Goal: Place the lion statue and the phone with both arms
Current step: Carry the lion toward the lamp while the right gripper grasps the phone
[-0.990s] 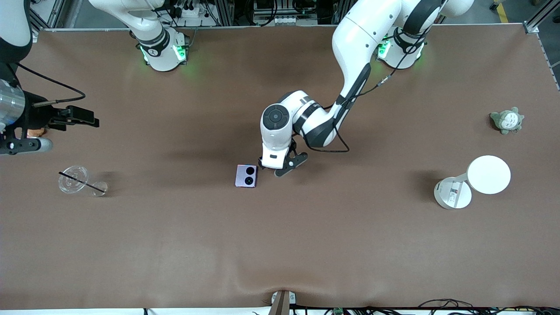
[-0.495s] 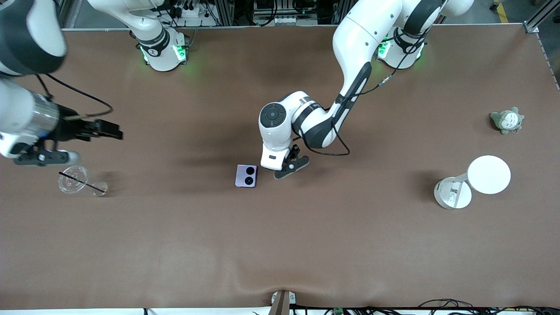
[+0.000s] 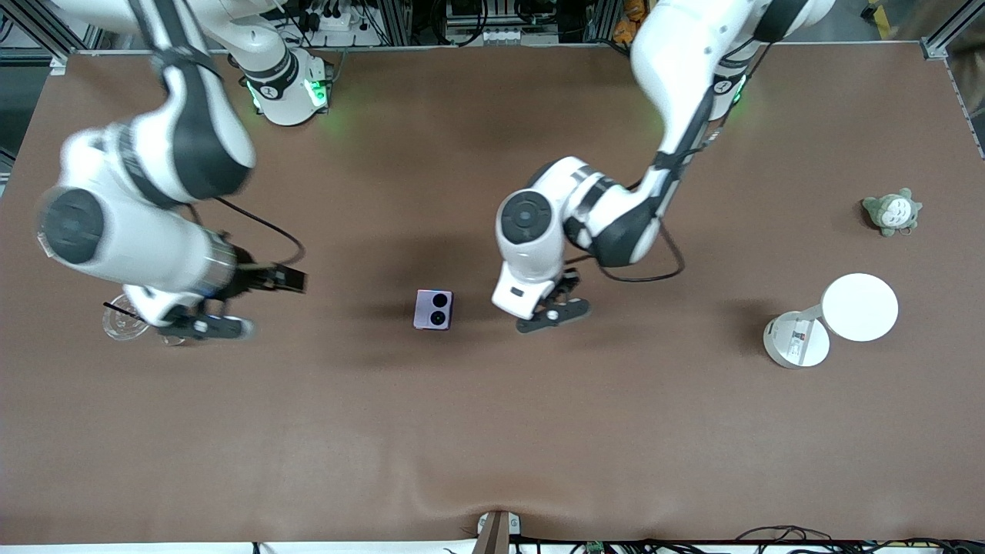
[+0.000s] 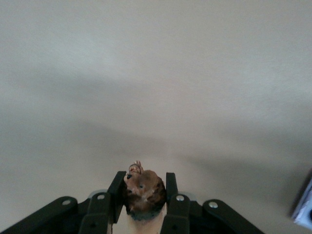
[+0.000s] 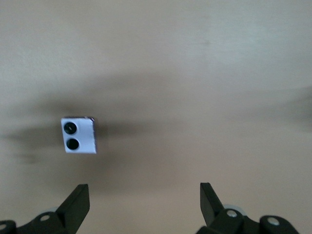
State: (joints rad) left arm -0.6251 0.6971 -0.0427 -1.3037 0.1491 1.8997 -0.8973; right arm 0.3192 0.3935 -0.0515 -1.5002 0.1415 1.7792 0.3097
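Mid-task, as we read it. Pale lavender folded flip phone w/ two black camera circles (image 3: 433,309) lies flat on brown table (image 3: 492,431), mid-table, not yet gripped. Left gripper (image 4: 144,195) hangs over table just beside phone, toward left arm's end; jaws clamped on tiny reddish-brown lion statue (image 4: 143,191); statue picked, not yet placed. Right gripper (image 5: 144,200) up over table toward right arm's end, near clear glass dish w/ black stick (image 3: 123,323); jaws wide apart, empty. Left to do: grab phone, set both down.
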